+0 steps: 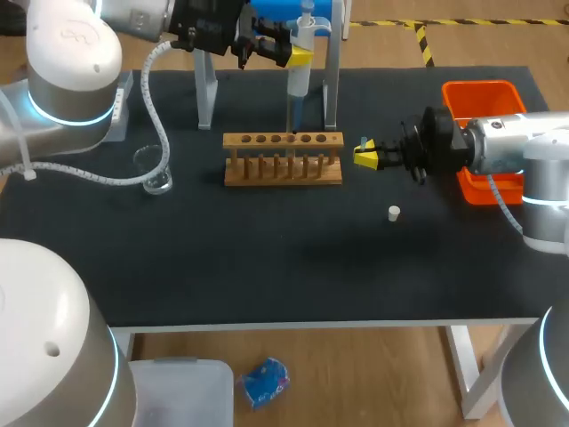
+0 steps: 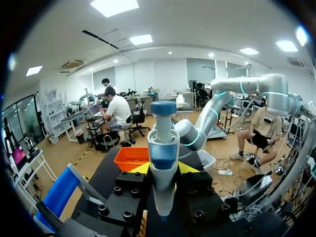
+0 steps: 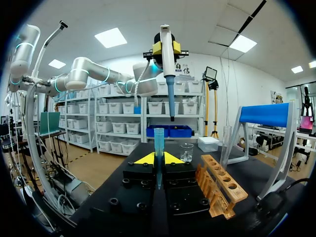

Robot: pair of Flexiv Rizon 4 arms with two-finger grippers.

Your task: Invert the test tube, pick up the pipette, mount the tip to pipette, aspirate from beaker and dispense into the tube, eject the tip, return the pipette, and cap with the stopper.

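The left gripper (image 1: 298, 55) is clenched on the pipette (image 1: 300, 76), held upright above the rear edge of the rack (image 1: 283, 160), nozzle down. The right gripper (image 1: 363, 153), just beside the rack's right end, clamps the blue tip (image 3: 158, 140) upright, mouth up. The nozzle sits above and beyond the tip. The 2 long axes are vertical but not in line. There is open room to the right of the rack.

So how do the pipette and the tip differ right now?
The pipette is long and mostly white; the tip is short and blue. The pipette hangs high in the left tool; the tip sits low in the right tool, beside the rack. They are apart, tip not yet mounted. Shared: both upright, each clamped in a tool.
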